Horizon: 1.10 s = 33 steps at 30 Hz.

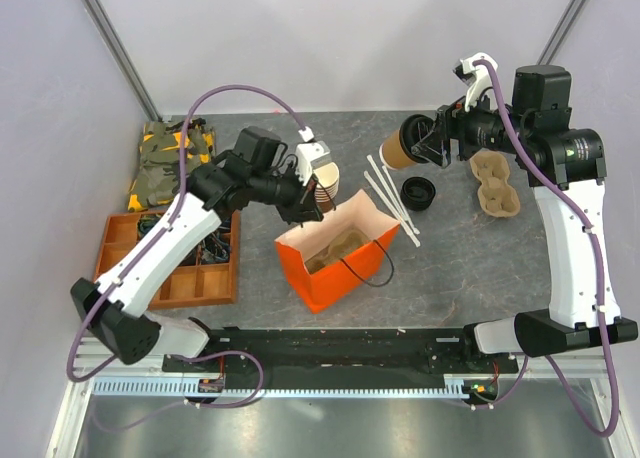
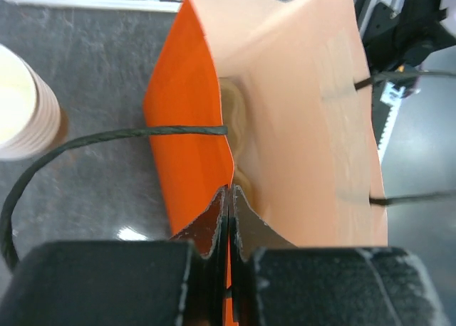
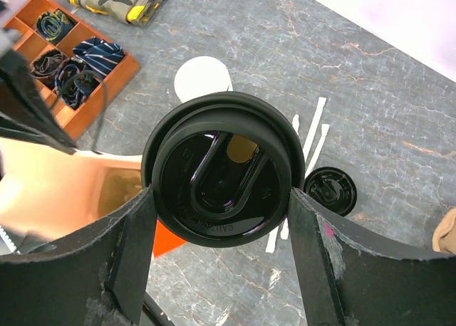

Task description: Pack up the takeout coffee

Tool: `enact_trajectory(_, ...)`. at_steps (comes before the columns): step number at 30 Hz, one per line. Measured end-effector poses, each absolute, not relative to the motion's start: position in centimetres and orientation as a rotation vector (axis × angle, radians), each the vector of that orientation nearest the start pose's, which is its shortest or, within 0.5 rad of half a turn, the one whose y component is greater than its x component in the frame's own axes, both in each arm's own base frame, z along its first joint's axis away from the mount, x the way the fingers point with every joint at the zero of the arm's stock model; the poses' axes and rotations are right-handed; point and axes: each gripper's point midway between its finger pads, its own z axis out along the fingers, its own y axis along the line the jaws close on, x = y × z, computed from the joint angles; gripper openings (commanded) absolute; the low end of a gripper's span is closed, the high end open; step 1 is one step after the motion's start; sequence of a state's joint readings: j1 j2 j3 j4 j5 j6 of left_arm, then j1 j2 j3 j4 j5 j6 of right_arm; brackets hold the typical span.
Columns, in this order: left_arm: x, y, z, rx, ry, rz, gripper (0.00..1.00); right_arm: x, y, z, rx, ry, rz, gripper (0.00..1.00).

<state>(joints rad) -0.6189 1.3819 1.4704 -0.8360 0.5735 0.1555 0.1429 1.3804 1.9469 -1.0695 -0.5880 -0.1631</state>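
- The right gripper has its jaws spread to the width of the takeout coffee. One finger presses each side just under the black lid's rim.
- The cup hangs off the table, tilted with its base towards the orange bag. It sits to the bag's right and further back, not yet over the mouth.
- Judged as handling: thin paper walls crush easily and the lid can pop off, so a light squeeze is wise. The stiff rolled rim is the best place to hold it.
- If the cup is full it will be top-heavy and may slosh. Level it before lowering.
- The left gripper is pinched tight on the bag's top edge, holding the mouth open.
- The stack of lidless cups and the loose lid lie nearby.
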Motion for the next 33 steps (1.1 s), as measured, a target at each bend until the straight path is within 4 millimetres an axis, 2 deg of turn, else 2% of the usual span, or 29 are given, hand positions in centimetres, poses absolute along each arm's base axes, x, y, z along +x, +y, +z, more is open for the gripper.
enact_trajectory(8,20.5,-24.3,29.8,0.918,2.062,-0.862,0.02,30.6,14.1,41.0,-0.674,1.921,0.608,0.43)
enact_trajectory(12,20.1,-23.3,30.8,0.824,2.058,-0.814,0.02,30.4,14.4,41.0,-0.684,1.916,0.620,0.42)
enact_trajectory(15,20.4,-23.0,30.5,0.766,2.081,-0.766,0.02,30.2,14.7,41.0,-0.696,1.913,0.631,0.42)
enact_trajectory(20,20.4,-22.8,28.3,0.685,2.141,-0.693,0.02,29.8,15.1,40.7,-0.716,1.917,0.645,0.42)
enact_trajectory(24,20.2,-22.7,27.0,0.642,2.173,-0.676,0.02,28.7,15.5,40.3,-0.745,1.923,0.677,0.41)
enact_trajectory(29,20.5,-23.2,27.2,0.606,2.169,-0.688,0.02,26.4,16.4,41.1,-0.788,1.881,0.748,0.40)
enact_trajectory(33,21.0,-24.2,28.2,0.583,2.166,-0.714,0.02,25.0,16.8,42.3,-0.809,1.837,0.783,0.40)
